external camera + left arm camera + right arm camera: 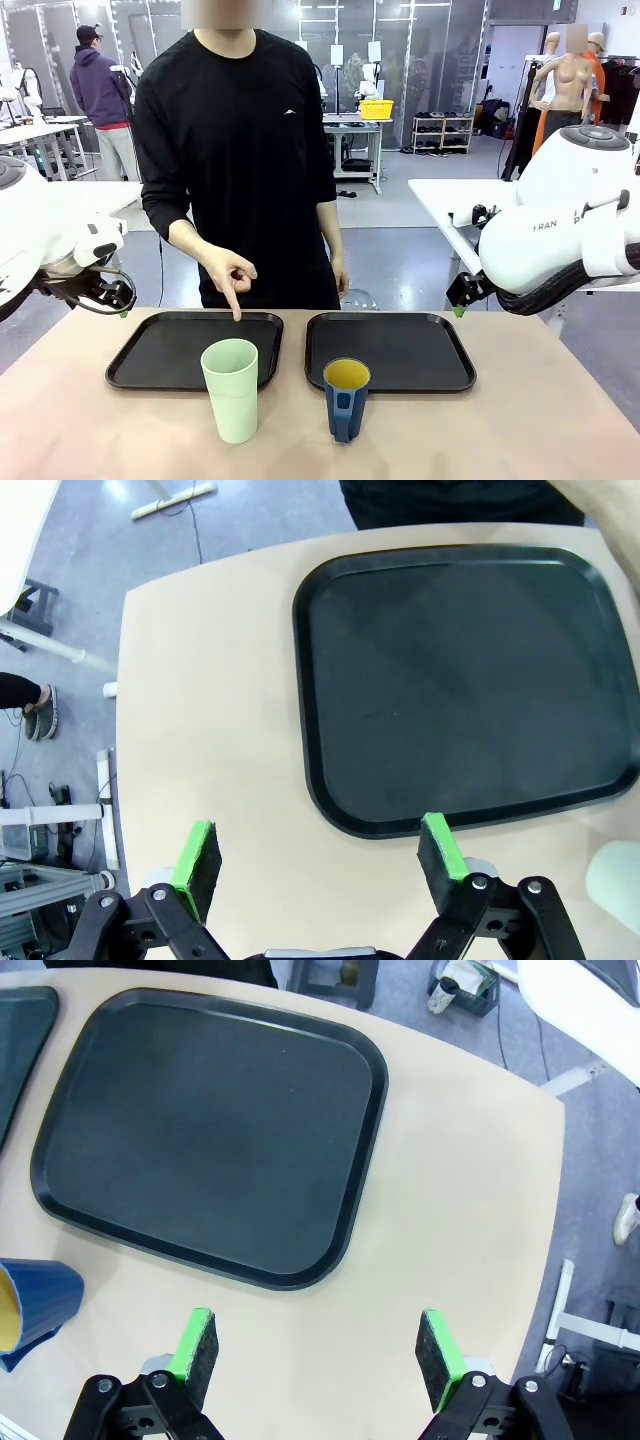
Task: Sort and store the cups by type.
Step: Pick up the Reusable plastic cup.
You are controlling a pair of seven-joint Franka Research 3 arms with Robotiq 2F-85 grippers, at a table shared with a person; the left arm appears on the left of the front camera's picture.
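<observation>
Front view: the mint tumbler (230, 390) and the blue mug (346, 398) stand upright on the table (560, 420), apart from each other. The tumbler is just before the left tray (150, 355), the mug just before the right tray (420, 350).
Person's hand (228, 272): one finger points down at the far edge of the left tray (probably a cue for where the first cup goes).
Left gripper (320, 850): jaws wide with nothing between them, held above the table beside the left tray. The tumbler (615, 880) peeks in at the lower right of its wrist view.
Right gripper (320, 1335): also wide and holding nothing, above bare table near the right tray (200, 1130). The mug (35, 1300) sits at the lower left of its view.
Step in hand: judged to be the reach for the tumbler, with no cup stored yet.
Doing it well: the left arm should come in level and close on the tumbler's middle. A high grip could tip so tall and light a cup, so it should then lift clear of the tray's raised rim before setting it down.
In the way: the pointing hand hangs over the left tray, and the mug's handle faces the robot close to the tumbler's path.
</observation>
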